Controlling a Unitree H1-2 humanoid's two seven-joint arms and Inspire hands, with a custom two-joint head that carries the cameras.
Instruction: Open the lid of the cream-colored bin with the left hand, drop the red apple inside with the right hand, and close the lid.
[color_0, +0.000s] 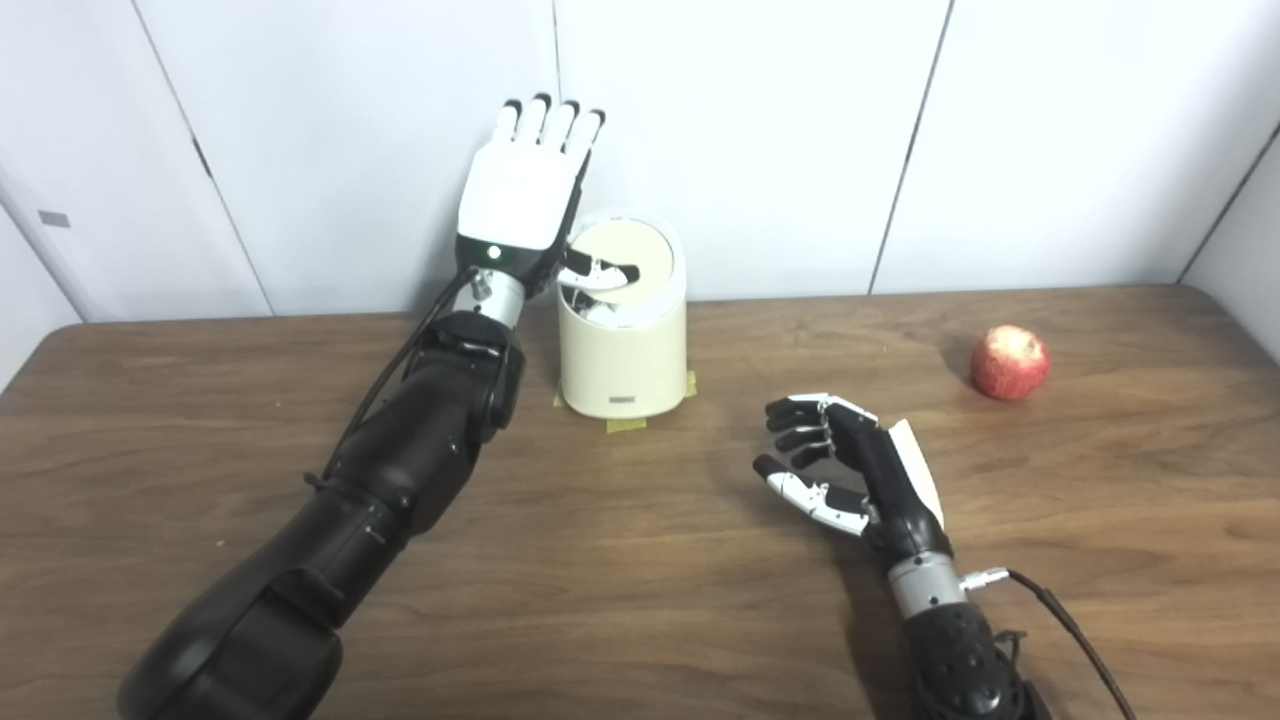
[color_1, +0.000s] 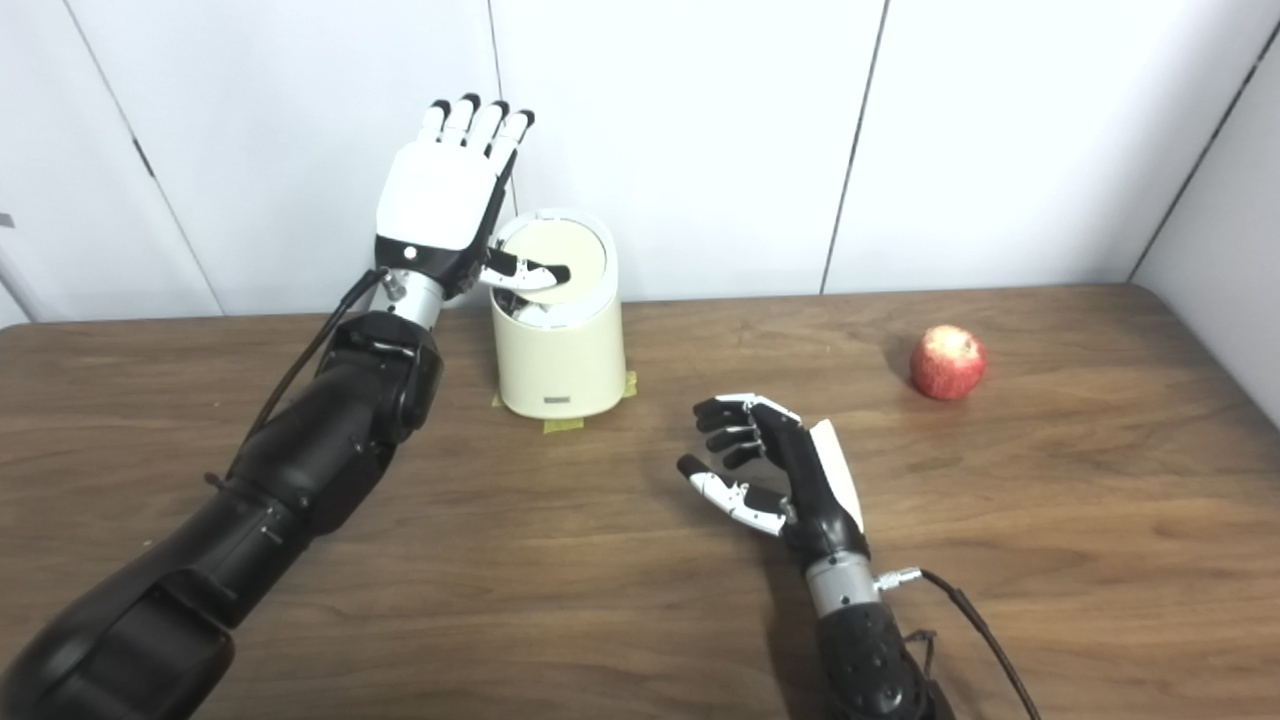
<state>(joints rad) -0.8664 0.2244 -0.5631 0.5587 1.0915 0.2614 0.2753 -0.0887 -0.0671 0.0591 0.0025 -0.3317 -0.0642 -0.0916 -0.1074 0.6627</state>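
The cream-colored bin (color_0: 625, 360) stands at the back of the table, taped down. Its round lid (color_0: 640, 252) is tilted up, leaving a gap at the front. My left hand (color_0: 525, 190) is raised beside the bin's left side, fingers straight up and apart, with its thumb (color_0: 598, 272) resting on the lid. The red apple (color_0: 1010, 362) lies on the table far to the right, also seen in the right eye view (color_1: 947, 362). My right hand (color_0: 845, 465) hovers low over the table in front of the bin, to the right, fingers loosely curled, holding nothing.
The wooden table (color_0: 640, 600) ends at a white panelled wall (color_0: 750, 130) close behind the bin. Yellow tape (color_0: 625, 424) marks the bin's base. A cable (color_0: 1070, 625) trails from my right wrist.
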